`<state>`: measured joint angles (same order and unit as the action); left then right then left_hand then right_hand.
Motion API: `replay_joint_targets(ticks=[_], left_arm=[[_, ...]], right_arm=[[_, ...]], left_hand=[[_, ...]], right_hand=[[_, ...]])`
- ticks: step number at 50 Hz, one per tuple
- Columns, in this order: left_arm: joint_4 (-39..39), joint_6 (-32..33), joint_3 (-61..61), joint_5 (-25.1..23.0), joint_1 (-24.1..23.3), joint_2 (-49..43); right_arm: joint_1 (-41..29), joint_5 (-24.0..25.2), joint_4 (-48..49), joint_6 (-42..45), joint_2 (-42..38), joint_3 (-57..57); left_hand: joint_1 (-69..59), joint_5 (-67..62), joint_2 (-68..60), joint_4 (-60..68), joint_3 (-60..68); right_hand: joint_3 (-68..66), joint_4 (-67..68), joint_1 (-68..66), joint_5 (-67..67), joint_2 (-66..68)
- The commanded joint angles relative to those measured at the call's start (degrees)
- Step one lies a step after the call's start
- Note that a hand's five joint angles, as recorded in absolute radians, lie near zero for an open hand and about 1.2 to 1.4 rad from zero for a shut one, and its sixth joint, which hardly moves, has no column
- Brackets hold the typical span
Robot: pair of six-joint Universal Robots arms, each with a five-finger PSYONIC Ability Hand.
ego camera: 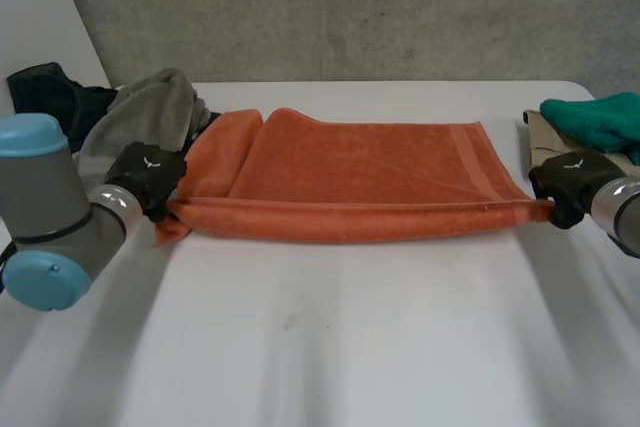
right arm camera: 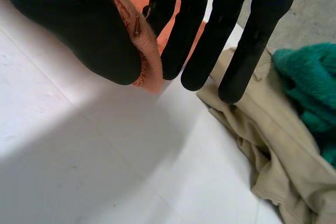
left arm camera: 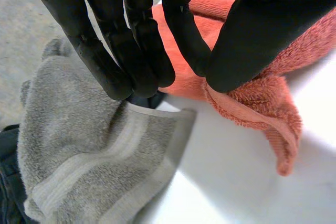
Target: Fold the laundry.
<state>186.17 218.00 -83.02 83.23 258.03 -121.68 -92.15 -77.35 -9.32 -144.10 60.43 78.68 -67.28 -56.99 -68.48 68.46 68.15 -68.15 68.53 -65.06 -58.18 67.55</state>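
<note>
Tabletop (ego camera: 320, 347) lay bare up front; toward its far edge my left robot hand (ego camera: 148, 175) and right robot hand (ego camera: 566, 182) each pinched an end of the orange towel (ego camera: 370, 177). More tension, I judged, could slip either pinch.

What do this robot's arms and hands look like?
The left arm and right arm are chunky grey tubes; the left shows round light-blue caps. The left hand and right hand are matte black, each with a small white emblem on the back and long, thick, rounded fingers.
</note>
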Motion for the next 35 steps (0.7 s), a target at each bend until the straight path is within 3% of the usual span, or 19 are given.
replay_joint_targets(ticks=[1,9,13,19,20,21,25,30,35], left_arm=[[-15.10,1.28,-2.84,-1.67,0.28,14.95],[-33.65,6.11,-7.06,-3.33,0.72,24.21],[-36.31,11.02,-8.64,-4.04,1.77,22.47],[-29.30,11.84,-6.11,-4.39,1.95,15.00],[-28.15,10.88,-5.49,-4.39,1.86,13.68],[-25.36,7.91,-4.09,-4.39,1.60,11.32],[-18.94,0.09,-1.54,-4.04,1.69,6.48],[-14.52,-4.42,-0.74,-3.25,1.25,3.56],[-10.74,-5.22,-0.39,-2.90,1.25,1.81]], right_arm=[[3.37,2.38,-12.37,6.19,6.80,-3.00],[7.07,3.79,-34.50,22.08,10.49,-5.64],[6.98,3.35,-37.52,25.88,9.01,-5.73],[4.52,1.94,-34.02,23.35,5.58,-5.38],[4.17,1.85,-33.05,22.56,5.05,-5.29],[3.73,1.77,-30.52,20.90,3.83,-5.55],[3.64,0.46,-22.17,15.98,1.10,-6.78],[3.99,-2.71,-15.47,11.39,-0.84,-6.87],[4.52,-2.81,-14.06,10.16,-1.37,-6.43]], left_hand=[[-12.72,-13.01,-11.52,11.54,11.85],[-12.72,-13.01,-11.52,11.54,11.85],[-12.72,-13.01,-11.52,11.54,11.85],[-12.72,-13.01,-11.52,11.54,11.85],[-6.91,-7.20,-5.71,5.73,6.04],[8.64,8.35,9.84,-9.82,-9.51],[23.05,22.76,24.25,-24.23,-23.92],[26.63,26.33,27.82,-27.80,-27.50],[26.63,26.34,27.83,-27.80,-27.50]], right_hand=[[-11.85,11.47,-14.94,-11.82,12.45],[-11.85,11.47,-14.94,-11.82,12.45],[-11.85,11.47,-14.94,-11.82,12.45],[-11.85,11.47,-14.94,-11.82,12.45],[-11.85,11.47,-14.94,-11.82,12.45],[-11.85,11.47,-14.94,-11.82,12.45],[-11.85,11.47,-14.94,-11.82,12.45],[-11.85,11.47,-14.94,-11.82,12.45],[-11.85,11.47,-14.94,-11.82,12.45]])
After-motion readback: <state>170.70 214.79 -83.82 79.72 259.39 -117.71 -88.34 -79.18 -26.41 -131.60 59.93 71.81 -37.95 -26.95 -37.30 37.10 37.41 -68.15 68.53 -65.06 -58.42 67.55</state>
